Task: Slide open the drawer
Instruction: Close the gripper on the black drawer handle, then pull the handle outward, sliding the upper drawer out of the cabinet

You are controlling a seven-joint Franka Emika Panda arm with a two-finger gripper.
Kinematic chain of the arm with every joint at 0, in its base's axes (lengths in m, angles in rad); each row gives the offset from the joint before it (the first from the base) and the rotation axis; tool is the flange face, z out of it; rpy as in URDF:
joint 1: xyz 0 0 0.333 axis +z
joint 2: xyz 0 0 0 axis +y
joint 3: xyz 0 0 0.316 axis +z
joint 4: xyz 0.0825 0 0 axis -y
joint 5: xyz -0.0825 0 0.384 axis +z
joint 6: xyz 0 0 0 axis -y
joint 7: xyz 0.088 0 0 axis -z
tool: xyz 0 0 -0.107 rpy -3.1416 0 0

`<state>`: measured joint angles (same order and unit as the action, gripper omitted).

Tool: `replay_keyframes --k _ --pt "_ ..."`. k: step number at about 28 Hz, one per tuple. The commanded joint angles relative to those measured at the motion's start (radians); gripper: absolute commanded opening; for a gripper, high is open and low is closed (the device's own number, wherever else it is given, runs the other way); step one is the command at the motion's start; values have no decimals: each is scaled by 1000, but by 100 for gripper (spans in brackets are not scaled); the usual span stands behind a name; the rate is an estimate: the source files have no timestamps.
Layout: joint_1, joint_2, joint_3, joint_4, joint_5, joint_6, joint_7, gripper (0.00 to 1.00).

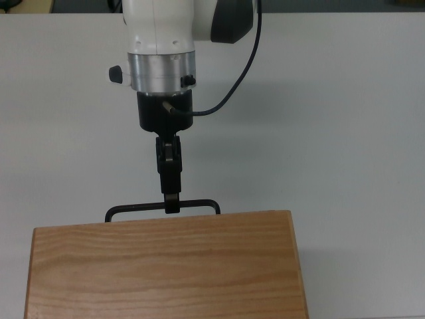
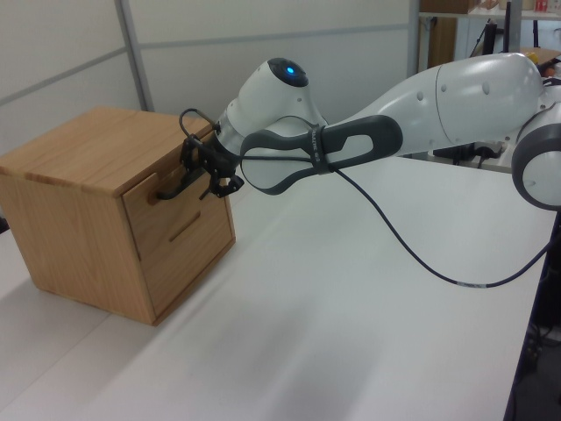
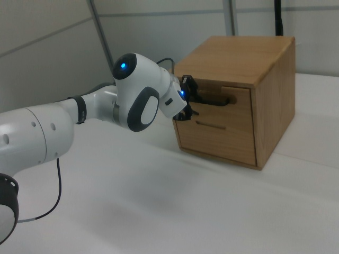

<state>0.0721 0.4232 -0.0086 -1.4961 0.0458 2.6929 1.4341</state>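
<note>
The drawer [image 2: 165, 203] is the upper front panel of a light wood cabinet [image 2: 79, 149] and sits flush with the cabinet's face. Its thin black bar handle [image 1: 133, 209] sticks out past the cabinet top [image 1: 163, 266] in the top view. My gripper [image 1: 172, 206] has its tip right at the handle, near the bar's middle. In the left view the gripper [image 2: 207, 173] meets the handle near its middle. The right view shows the gripper [image 3: 192, 98] against the handle [image 3: 216, 100] on the drawer front [image 3: 233, 108].
A second panel with a slot [image 2: 184, 232] lies below the drawer. The cabinet stands on a white table [image 2: 351, 298]. A black cable [image 2: 412, 246] hangs from the arm. Grey wall panels and other equipment [image 2: 473, 35] stand behind.
</note>
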Motion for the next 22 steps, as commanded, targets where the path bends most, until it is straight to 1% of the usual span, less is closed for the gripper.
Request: replay_keyframes --k 1,2,6,7,10,13,16,22 --pt "5 17 -7 13 -20 4 -17 30" --pt "5 16 -8 13 -23 2 -18 21" --pt "5 11 -8 13 -40 -1 -18 5" --pt "5 9 -5 13 -55 -2 -18 0" --pt "5 5 -4 13 -79 -4 -18 0" --pt "6 -6 -2 13 -83 -7 -18 0" --pt "5 -38 -2 7 -81 -19 -18 0" --pt "5 -89 -2 11 -81 -189 -20 0"
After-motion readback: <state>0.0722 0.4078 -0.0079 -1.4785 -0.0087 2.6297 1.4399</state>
